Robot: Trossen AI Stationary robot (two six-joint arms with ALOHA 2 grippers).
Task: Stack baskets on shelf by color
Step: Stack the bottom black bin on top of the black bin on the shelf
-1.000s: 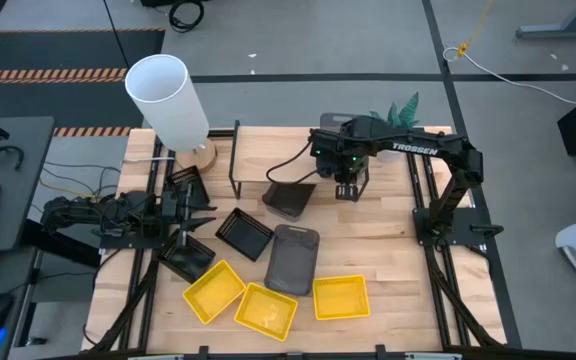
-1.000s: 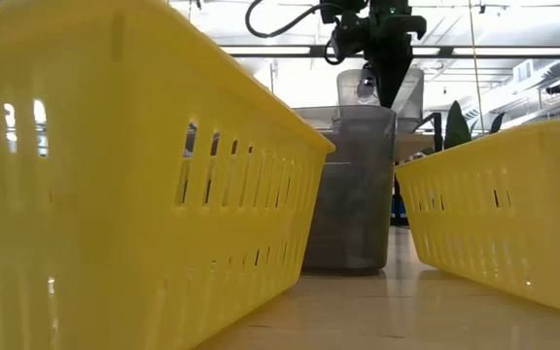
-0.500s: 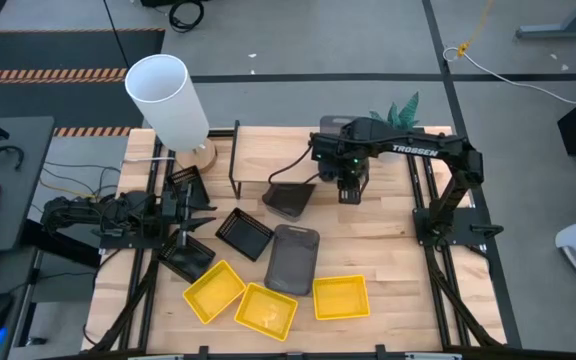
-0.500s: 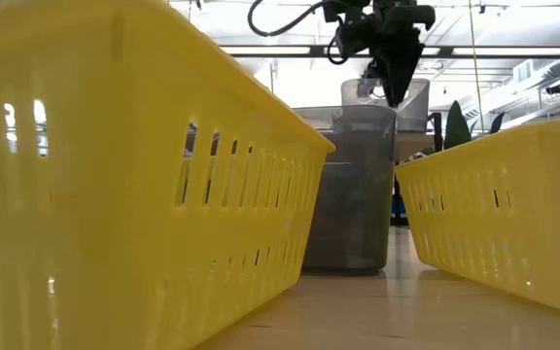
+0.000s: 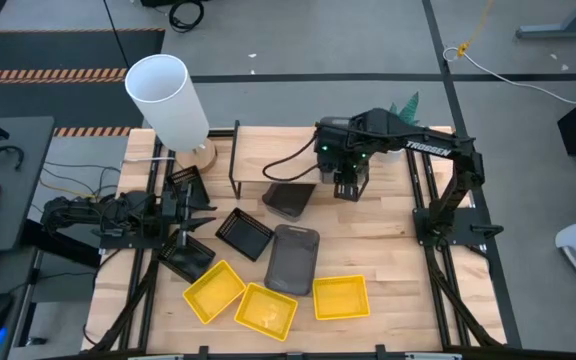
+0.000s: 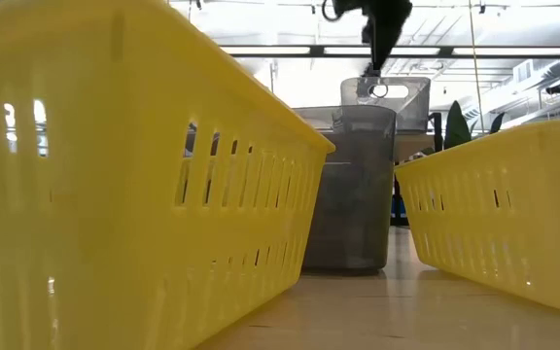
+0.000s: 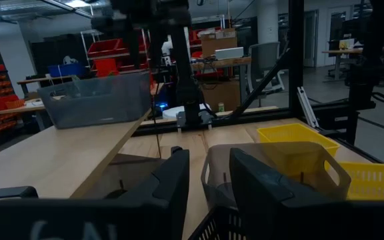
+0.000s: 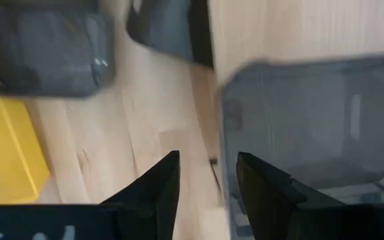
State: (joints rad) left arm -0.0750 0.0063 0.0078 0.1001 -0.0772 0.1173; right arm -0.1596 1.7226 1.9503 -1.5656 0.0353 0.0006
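Observation:
My right gripper (image 5: 346, 185) hangs open over the table just in front of the shelf (image 5: 268, 150), fingers pointing down. One dark grey basket (image 8: 305, 120) stands on the shelf top, beside and below the fingers, untouched. A second grey basket (image 5: 289, 200) lies half under the shelf, and a third (image 5: 292, 258) lies mid-table. Three yellow baskets (image 5: 266, 309) sit in a row near the near edge. Black baskets (image 5: 243, 232) lie toward the left. My left gripper (image 5: 193, 215) waits open at the table's left side.
A white lamp (image 5: 166, 95) on a wooden base stands at the far left corner beside the shelf's black leg. A green plant (image 5: 400, 108) sits behind the right arm. Bare wood shows between the shelf front and the yellow row on the right.
My right gripper has risen from the grey basket on the shelf, which stays where it was. The arm's elbow has swung a little toward the far edge.

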